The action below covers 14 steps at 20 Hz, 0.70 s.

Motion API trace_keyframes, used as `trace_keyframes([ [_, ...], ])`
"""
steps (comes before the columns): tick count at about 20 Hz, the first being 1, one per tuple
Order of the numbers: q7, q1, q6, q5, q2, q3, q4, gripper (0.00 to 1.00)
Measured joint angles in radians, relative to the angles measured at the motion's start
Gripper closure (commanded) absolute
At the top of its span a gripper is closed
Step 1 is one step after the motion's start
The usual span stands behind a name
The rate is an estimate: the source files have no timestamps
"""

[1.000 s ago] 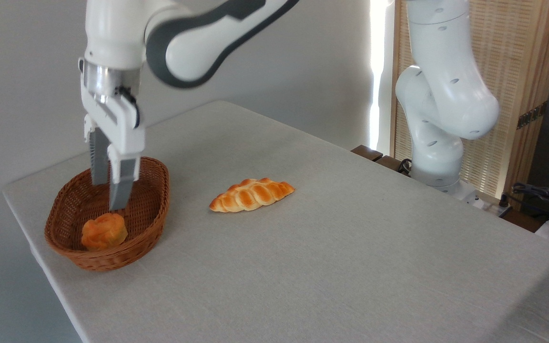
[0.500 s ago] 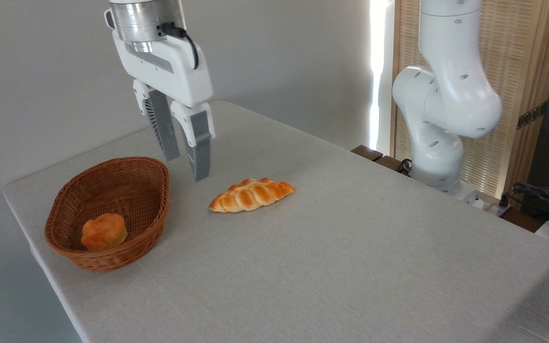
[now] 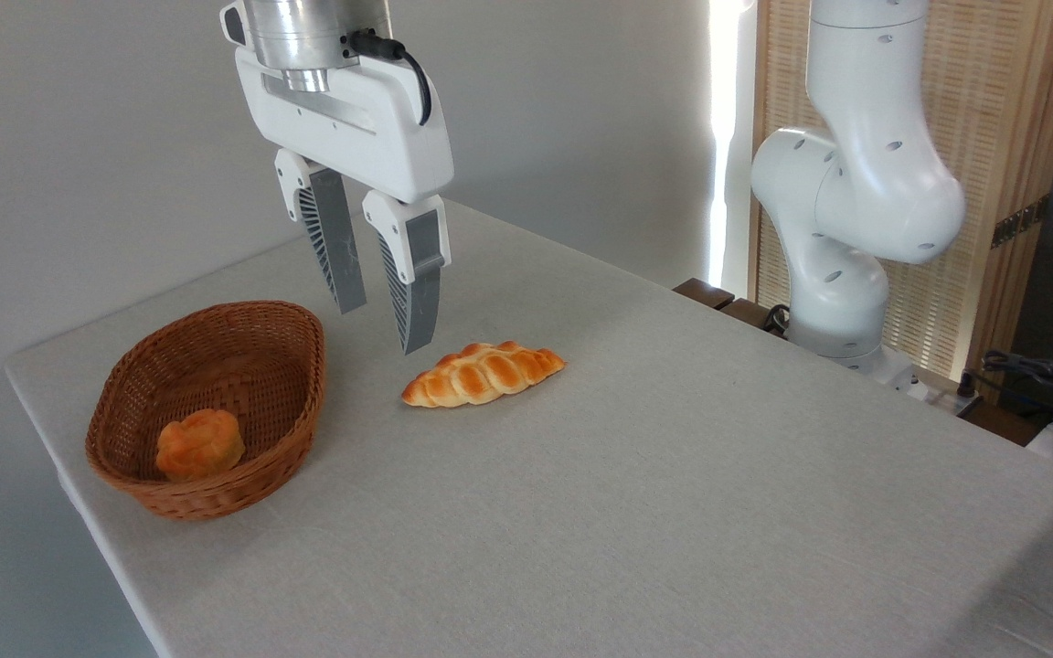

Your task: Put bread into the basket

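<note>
1. The basket (image 3: 207, 411) is sitting at the left end of the bench (image 3: 673, 512), and the bread (image 3: 200, 445) is lying inside it, toward its near end, touching the woven wall.
2. The tool (image 3: 383, 324) is hanging in the air right of the basket, pointing downward and tilting slightly, its fingers (image 3: 341, 256) standing apart with a clear gap between them and gripping nothing.
3. Its lower fingertip is hovering just left of the loaf (image 3: 483, 374), above the bench and touching neither.
4. The loaf is lying flat near the bench's middle, well apart from the basket.
5. The arm (image 3: 856, 192) is rising from its base at the right rear of the bench, its upper links leaving the top of the picture and its wrist coming back down over the tool.
6. Against a second ago, the tool is no longer reaching into the basket over the bread; it is now higher and further right, outside the rim.
7. Against half a second ago, it is sitting a little further right and nearer the loaf, while bread, basket and loaf are lying just as they were.
</note>
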Motion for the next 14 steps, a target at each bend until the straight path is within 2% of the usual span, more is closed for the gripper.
trace_keyframes([
  [11, 0.0, 0.072, 0.0, 0.0, -0.02, -0.082, -0.029, 0.0],
  [14, 0.0, 0.078, 0.0, 0.0, -0.02, -0.087, -0.03, 0.0],
])
